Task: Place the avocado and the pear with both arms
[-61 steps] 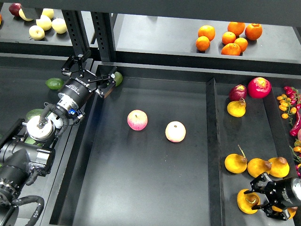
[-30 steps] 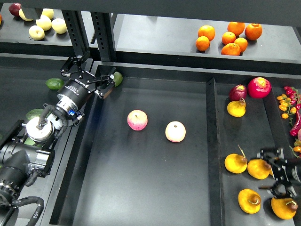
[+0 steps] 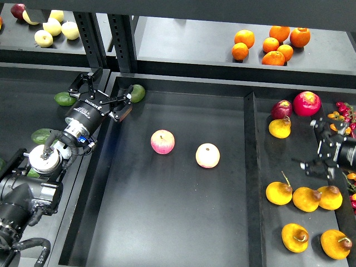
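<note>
A green avocado lies in the back left corner of the middle tray. My left gripper is open and empty just left of it, over the tray's left wall; one finger is close beside the avocado. An orange-yellow pear with a dark dimple lies at the front of the right tray, among several similar pears. My right gripper is open and empty over the middle of the right tray, well behind that pear.
Two pink-and-yellow apples lie in the middle tray. More avocados lie in the left tray. Oranges sit on the back shelf. Red fruit and a yellow pear lie at the right tray's back.
My right gripper has left the front pear and moved back to the middle of the right tray; the pear stays. My left gripper has drawn slightly left, away from the avocado.
</note>
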Controlling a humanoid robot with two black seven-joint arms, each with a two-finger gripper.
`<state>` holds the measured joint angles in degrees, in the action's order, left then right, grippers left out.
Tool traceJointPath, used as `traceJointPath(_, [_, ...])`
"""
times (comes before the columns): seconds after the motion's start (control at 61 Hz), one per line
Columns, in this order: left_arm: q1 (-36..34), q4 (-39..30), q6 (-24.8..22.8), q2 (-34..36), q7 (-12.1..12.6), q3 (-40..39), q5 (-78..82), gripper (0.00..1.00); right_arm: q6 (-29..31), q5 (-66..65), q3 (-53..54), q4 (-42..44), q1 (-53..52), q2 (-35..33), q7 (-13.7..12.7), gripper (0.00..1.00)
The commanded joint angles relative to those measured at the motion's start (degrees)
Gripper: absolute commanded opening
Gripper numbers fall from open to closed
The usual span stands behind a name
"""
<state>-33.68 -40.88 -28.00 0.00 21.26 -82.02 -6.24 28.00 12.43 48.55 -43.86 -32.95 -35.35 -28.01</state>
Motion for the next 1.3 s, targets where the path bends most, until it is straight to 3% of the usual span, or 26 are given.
traceJointPath(0.0, [0.0,-0.1,0.0,0.0,0.0,0.1,0.0,0.99,0.0,-0.2,9.0,4.6,0.0,8.4,0.0,1.0])
traceJointPath(0.246, [0.0,-0.1,0.0,0.0,0.0,0.4,0.0,0.99,0.0,-1.4,18.5,5.3,0.1,15.4,0.0,1.0])
traceJointPath(0.656, [0.0,-0.2,0.0,0.0,0.0,0.3,0.0,0.99,0.0,-2.5,18.7,6.2,0.2,22.3,0.0,1.0])
traceJointPath(0.722, [0.0,-0.2,0.0,0.0,0.0,0.3,0.0,0.99,0.0,-3.6,18.9,6.5,0.2,24.6,2.1,1.0])
traceJointPath(0.738, [0.0,-0.2,0.0,0.0,0.0,0.3,0.0,0.99,0.0,-5.5,19.0,7.2,0.1,26.7,3.9,1.0])
traceJointPath(0.919, [0.1,-0.3,0.0,0.0,0.0,0.4,0.0,0.99,0.0,-8.3,20.9,11.9,-1.1,32.7,8.0,1.0])
traceJointPath(1.28, [0.0,-0.3,0.0,0.0,0.0,1.3,0.1,0.99,0.0,-13.9,26.0,19.0,-5.2,35.4,12.4,1.0])
